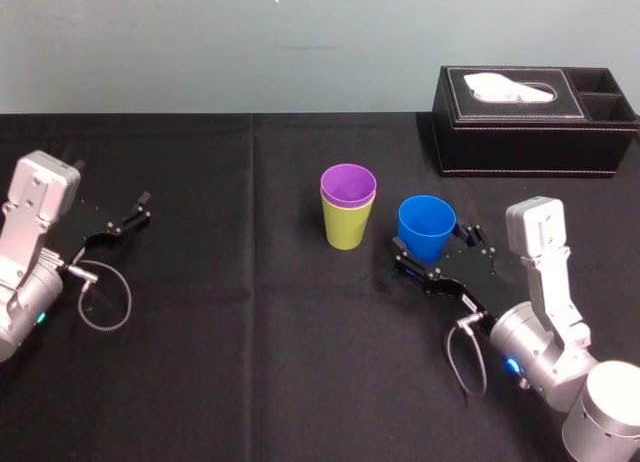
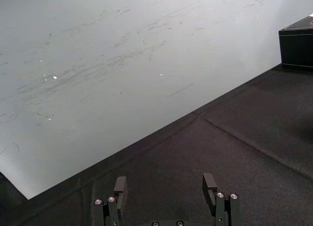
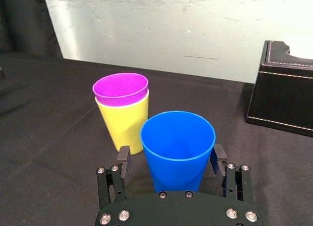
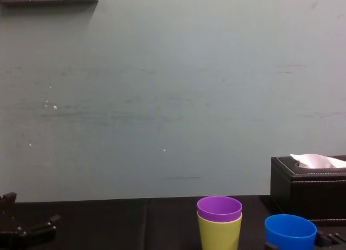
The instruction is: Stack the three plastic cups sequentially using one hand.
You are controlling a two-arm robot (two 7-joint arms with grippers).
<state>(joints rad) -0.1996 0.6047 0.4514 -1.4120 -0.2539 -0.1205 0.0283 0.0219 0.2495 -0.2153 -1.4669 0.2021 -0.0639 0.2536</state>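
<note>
Right gripper (image 1: 432,244) sits low over the black table (image 1: 250,332) with its fingers (image 3: 123,160) spread wide, one on each side of the blue cup (image 1: 426,222). A sliver of gap shows between one finger and the cup wall, so I judge the hand open around the cup and not yet gripping it. The blue cup stands right between the fingertips, down at the level of its lower half. It is upright, with its long axis vertical, its open mouth facing up and its narrower base on the cloth. Just ahead of the fingertips and off to the hand's left stands the purple cup (image 1: 348,185), already nested mouth-up inside the yellow-green cup (image 1: 346,230), with only its rim band showing above. That pair is near the blue cup but not touching it. Two cups are stacked, so the step in hand looks like the pick of the last one. The next move calls for closing squarely on the tapered wall without squeezing it out upward. Then comes a lift clear of the purple rim, a short carry to the left, and a straight drop with the cup kept vertical so it seats inside. A black tissue box (image 1: 530,122) lies farther ahead, to the hand's right. The left gripper (image 1: 135,210) rests far off on the other side of the table, open and empty.
</note>
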